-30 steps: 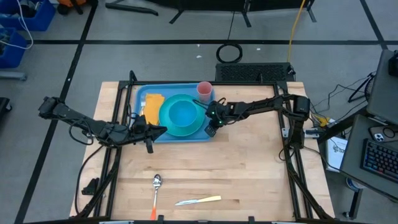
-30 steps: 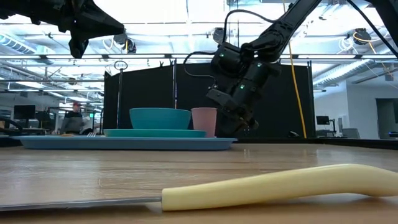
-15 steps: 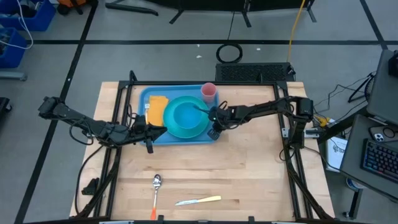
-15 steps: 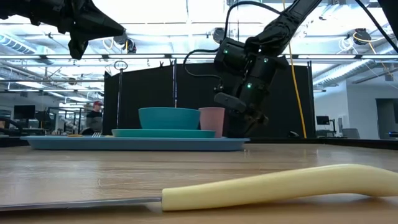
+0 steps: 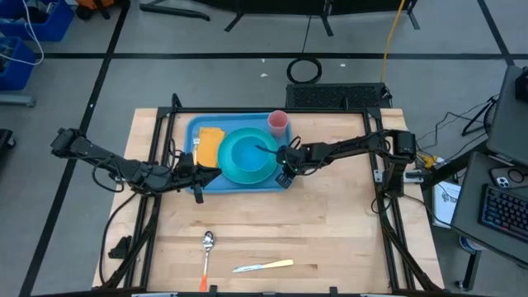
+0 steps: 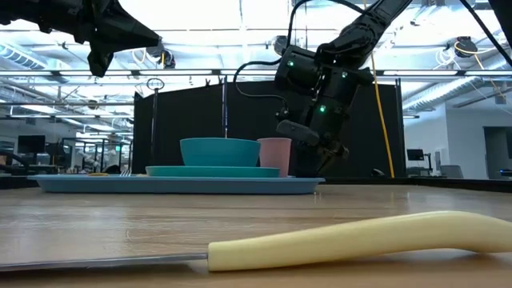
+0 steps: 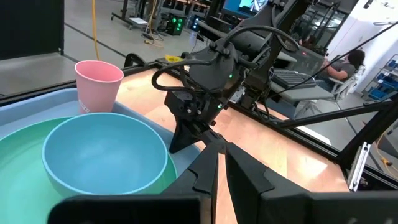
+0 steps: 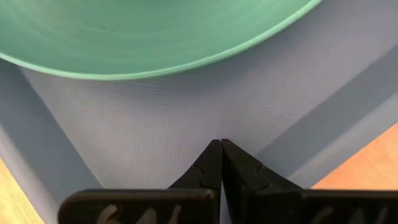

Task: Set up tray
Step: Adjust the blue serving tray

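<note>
At the worktop's far side, the tray (image 5: 195, 130) carries a teal plate (image 5: 266, 172) with a bowl (image 5: 244, 152), a pink cup (image 5: 279, 121) and something yellow (image 5: 207, 142), while the right pincer (image 5: 284, 176), pressed together, sits at its near-right rim and the left pincer (image 5: 216, 172), nearly shut and empty, hovers at its near edge.

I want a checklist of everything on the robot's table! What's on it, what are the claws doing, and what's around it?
Surface: wooden table, bare between things.
Job's things: tray at the far side, carrying teal plate, blue bowl, pink cup, yellow item.
Clutter: spoon and knife near the front edge.
Grippers: right gripper shut, tips over the tray floor beside the plate; left gripper at the tray's near-left corner.
Cables: yellow cable and black coil on the floor.
Surroundings: keyboard, blue bins.
</note>
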`<state>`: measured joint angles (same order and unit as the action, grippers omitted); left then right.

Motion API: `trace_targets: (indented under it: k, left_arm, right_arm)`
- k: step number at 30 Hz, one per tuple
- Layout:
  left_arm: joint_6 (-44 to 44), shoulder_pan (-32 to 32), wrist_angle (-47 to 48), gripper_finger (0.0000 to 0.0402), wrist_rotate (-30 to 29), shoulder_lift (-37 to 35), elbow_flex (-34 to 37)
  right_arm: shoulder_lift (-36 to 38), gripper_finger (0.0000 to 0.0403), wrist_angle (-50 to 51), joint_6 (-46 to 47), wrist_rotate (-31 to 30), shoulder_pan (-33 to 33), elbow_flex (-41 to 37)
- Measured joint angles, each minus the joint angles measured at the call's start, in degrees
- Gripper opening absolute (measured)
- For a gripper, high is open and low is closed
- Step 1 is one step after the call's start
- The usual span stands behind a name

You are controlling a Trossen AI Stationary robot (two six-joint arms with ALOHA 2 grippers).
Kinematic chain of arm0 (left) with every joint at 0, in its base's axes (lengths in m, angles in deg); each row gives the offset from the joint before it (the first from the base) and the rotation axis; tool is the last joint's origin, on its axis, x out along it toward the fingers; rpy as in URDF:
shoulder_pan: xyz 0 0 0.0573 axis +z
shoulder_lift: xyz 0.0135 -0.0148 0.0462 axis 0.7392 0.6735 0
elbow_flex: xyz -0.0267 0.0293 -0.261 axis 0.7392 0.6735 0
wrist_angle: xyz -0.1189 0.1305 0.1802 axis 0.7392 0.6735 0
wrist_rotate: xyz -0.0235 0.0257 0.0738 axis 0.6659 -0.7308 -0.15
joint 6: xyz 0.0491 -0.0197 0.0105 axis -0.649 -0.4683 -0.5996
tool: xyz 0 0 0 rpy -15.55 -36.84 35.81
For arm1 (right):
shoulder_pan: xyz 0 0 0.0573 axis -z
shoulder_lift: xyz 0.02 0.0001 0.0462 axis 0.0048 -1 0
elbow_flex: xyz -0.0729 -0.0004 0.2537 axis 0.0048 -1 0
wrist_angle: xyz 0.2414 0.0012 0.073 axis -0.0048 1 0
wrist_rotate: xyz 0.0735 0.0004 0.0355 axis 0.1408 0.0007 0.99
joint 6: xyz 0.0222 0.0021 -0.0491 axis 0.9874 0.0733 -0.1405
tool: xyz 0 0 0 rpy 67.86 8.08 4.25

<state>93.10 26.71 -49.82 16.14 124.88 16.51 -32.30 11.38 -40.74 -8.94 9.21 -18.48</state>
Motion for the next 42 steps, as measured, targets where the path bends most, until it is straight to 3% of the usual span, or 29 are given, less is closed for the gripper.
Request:
trace_targets:
  k: [23,35,42]
  left_arm:
    - [0.18,0.0,-0.17,0.0033,-0.09,1.5,0.0]
    - [0.85,0.02,-1.62,0.0033,-2.16,3.13,0.0]
    - [0.83,0.02,-1.74,0.0033,-2.43,3.1,0.0]
  right_arm:
    - [0.32,0.0,6.95,1.71,-2.15,-2.02,0.09]
    - [6.51,0.0,10.09,1.73,-2.64,-3.69,-0.15]
    - [7.69,0.0,6.89,0.32,-2.09,-4.25,-0.24]
